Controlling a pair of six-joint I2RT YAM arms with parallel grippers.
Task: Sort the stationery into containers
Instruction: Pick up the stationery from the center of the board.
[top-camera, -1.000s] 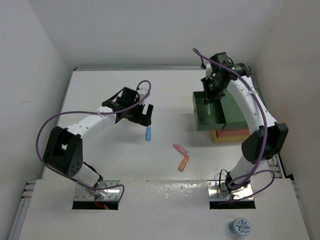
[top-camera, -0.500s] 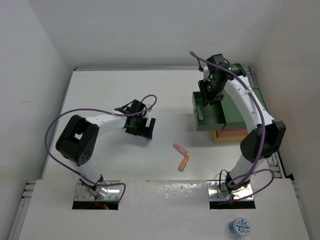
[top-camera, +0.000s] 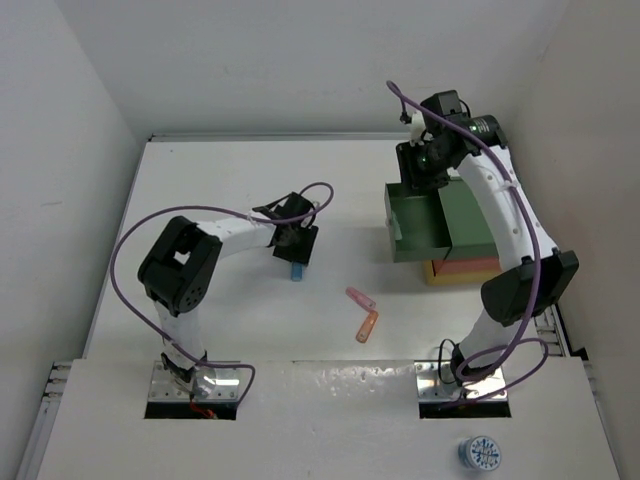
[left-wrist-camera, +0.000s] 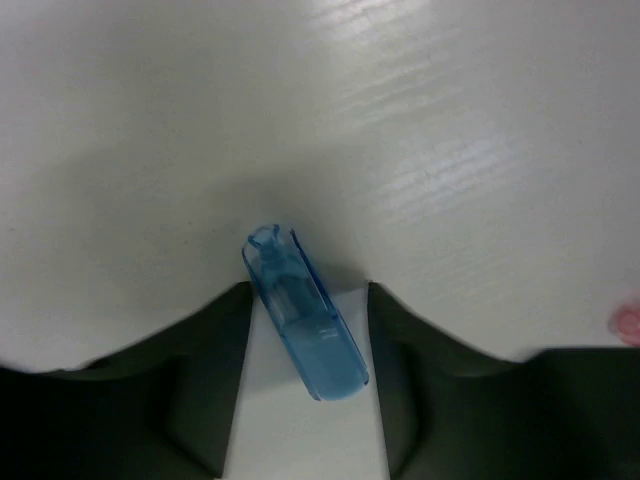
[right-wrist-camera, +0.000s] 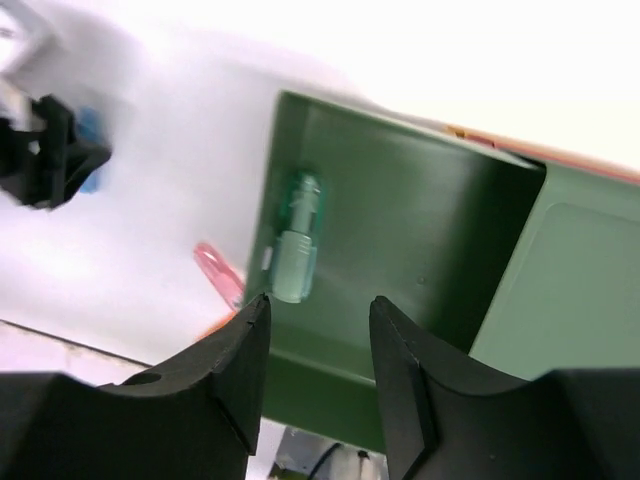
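The blue marker (left-wrist-camera: 305, 318) lies tilted on the white desk (top-camera: 220, 180) between the left fingers (left-wrist-camera: 205, 400), which are spread to either side of it. The right fingers (right-wrist-camera: 235, 370), parted and empty, hang over the green tray (right-wrist-camera: 430, 250). A mint green marker (right-wrist-camera: 297, 250) lies inside the tray by its wall.

blue marker (top-camera: 297, 270): far end hidden beneath left tool (top-camera: 296, 252), top view
red-orange tray (top-camera: 468, 265), yellow tray (top-camera: 441, 278): under green tray (top-camera: 415, 238), near edges only
pink marker (right-wrist-camera: 217, 271): blurred, cut by green tray wall
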